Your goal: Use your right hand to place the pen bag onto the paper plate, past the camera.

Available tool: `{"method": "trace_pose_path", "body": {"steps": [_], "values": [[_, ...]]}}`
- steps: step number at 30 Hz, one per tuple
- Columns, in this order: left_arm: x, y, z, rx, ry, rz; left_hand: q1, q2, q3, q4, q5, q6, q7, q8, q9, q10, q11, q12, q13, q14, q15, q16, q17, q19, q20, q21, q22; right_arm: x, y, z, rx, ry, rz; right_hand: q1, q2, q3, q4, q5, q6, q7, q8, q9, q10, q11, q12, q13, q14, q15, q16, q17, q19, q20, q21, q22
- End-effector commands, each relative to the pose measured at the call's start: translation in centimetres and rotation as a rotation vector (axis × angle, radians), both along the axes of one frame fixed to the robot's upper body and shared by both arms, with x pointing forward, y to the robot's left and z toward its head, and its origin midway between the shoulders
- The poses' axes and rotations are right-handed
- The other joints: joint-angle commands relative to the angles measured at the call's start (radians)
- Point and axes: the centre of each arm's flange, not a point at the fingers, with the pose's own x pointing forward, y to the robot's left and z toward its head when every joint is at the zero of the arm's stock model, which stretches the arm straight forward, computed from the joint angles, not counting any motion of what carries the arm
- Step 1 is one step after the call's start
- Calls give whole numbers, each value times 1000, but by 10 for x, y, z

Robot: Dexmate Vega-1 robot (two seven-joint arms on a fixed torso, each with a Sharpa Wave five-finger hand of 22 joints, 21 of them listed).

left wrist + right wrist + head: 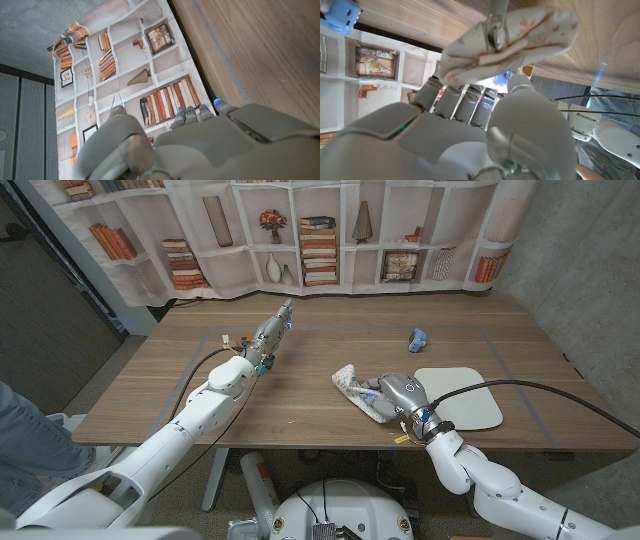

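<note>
Closest in, my right robot hand [400,395] grips the pen bag [356,388] low over the table [300,410], left of the paper plate [470,402], so the grasp looks done and the carry past the camera [417,337] remains.

Cloth, wood, paper and plastic

The pen bag [358,388] is soft printed cloth with a metal zip pull; the table [300,395] is matt grained wood; the paper plate [462,395] looks smooth and dull white; the right hand [402,393] is glossy grey plastic.
</note>
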Motion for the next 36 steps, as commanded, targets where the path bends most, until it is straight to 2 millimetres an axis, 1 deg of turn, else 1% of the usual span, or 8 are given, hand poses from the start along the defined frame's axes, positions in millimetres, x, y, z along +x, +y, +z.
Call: {"method": "trace_pose_path", "body": {"steps": [1, 11, 18, 36], "values": [[1, -2, 3, 5, -5, -4, 14, 0, -7, 0, -4, 2, 0, -1, 4, -8, 4, -4, 5, -26, 4, 3, 5, -58, 8, 3, 4, -4, -2, 10, -3, -13, 5, 4, 3, 1, 6, -2, -3, -1, 4, 3, 5, 2, -1, 5, 0, -58, -3, 3, -2, 0, -4, 1], [2, -3, 3, -2, -10, -8, 16, 1, -9, 0, -4, 2, 1, -1, 4, -7, 2, -4, 5, -26, 4, 3, 5, -56, 9, 4, 4, -7, -4, 22, -22, -43, 20, 5, 5, 3, 6, -4, -4, -1, 5, 4, 5, 2, -2, 6, -1, -59, -4, 3, -3, 0, -5, 1], [2, -5, 3, -3, -13, -10, 17, 2, -10, 0, -5, 2, 1, -1, 4, -7, 2, -4, 5, -26, 4, 3, 5, -57, 10, 3, 4, -5, -7, 32, -26, -62, 25, 6, 5, 3, 6, -5, -5, -1, 5, 5, 4, 2, -3, 7, -4, -59, -7, 2, -7, 2, -7, 1], [2, -4, 7, 6, -16, -7, 20, 4, -12, -1, -6, 2, 1, 0, 4, -7, 3, -4, 5, -25, 3, 3, 5, -56, 10, 3, 4, -5, -17, 47, -31, -104, -4, 10, 11, 7, 7, -7, -4, -1, 6, 7, 3, 2, -5, 8, -5, -60, -9, 3, -8, 2, -8, 1]]}}
